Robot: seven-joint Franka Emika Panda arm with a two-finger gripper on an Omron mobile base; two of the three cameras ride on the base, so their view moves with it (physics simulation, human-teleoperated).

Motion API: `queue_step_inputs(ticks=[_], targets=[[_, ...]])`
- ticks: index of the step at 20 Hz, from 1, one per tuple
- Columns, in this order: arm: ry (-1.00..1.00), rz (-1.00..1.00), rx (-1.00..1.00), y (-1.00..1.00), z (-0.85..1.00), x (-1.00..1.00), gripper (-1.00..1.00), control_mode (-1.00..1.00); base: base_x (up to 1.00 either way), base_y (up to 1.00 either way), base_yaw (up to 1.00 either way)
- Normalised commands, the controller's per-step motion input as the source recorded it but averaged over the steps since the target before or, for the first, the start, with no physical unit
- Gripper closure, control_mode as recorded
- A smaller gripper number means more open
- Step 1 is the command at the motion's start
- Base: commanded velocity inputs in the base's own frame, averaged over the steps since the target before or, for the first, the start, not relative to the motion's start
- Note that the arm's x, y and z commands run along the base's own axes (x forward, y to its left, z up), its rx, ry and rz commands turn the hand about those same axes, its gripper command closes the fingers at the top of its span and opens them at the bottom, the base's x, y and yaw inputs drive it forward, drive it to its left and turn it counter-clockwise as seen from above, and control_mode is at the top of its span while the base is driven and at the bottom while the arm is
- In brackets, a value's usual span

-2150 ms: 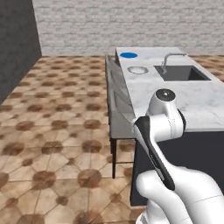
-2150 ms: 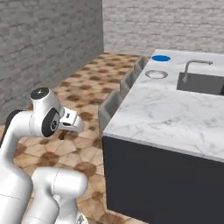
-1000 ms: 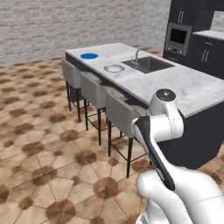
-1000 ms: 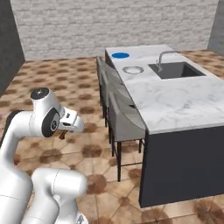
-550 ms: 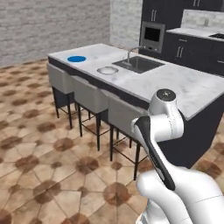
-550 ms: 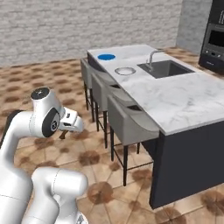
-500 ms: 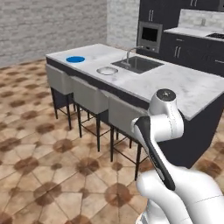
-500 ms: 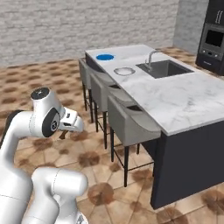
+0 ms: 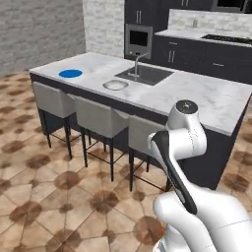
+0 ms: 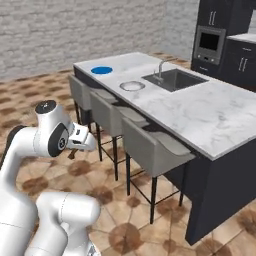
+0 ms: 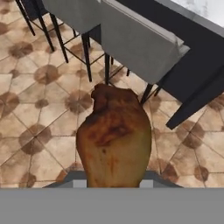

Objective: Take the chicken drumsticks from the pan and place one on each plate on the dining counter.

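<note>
On my hand view: one drumstick (image 11: 114, 138) held in the end effector (image 11: 113, 183), fingers closed on its lower end, hanging over the tiled floor (image 11: 35, 118) beside a grey stool (image 11: 140, 46). On the table (image 9: 197, 96) — a long marble island — I log the blue plate (image 9: 70, 74) near the far end, the grey-white plate (image 9: 115, 84) just beside the sink (image 9: 145, 75), and three stools along the near side. The arm (image 10: 50, 137) is folded close to the base, well apart from both plates.
</note>
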Motion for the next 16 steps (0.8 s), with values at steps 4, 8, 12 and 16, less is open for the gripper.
queue_step_inputs(ticks=[4, 8, 12, 16], targets=[[0.00, 0.00, 0.00, 0.00, 0.00, 0.00, 1.00, 1.00, 0.39, 0.86, -0.40], [0.00, 0.00, 0.00, 0.00, 0.00, 0.00, 1.00, 1.00, 0.41, 0.82, -0.43], [0.00, 0.00, 0.00, 0.00, 0.00, 0.00, 1.00, 1.00, 0.42, 0.82, -0.43], [0.00, 0.00, 0.00, 0.00, 0.00, 0.00, 1.00, 1.00, 0.43, 0.82, -0.43]])
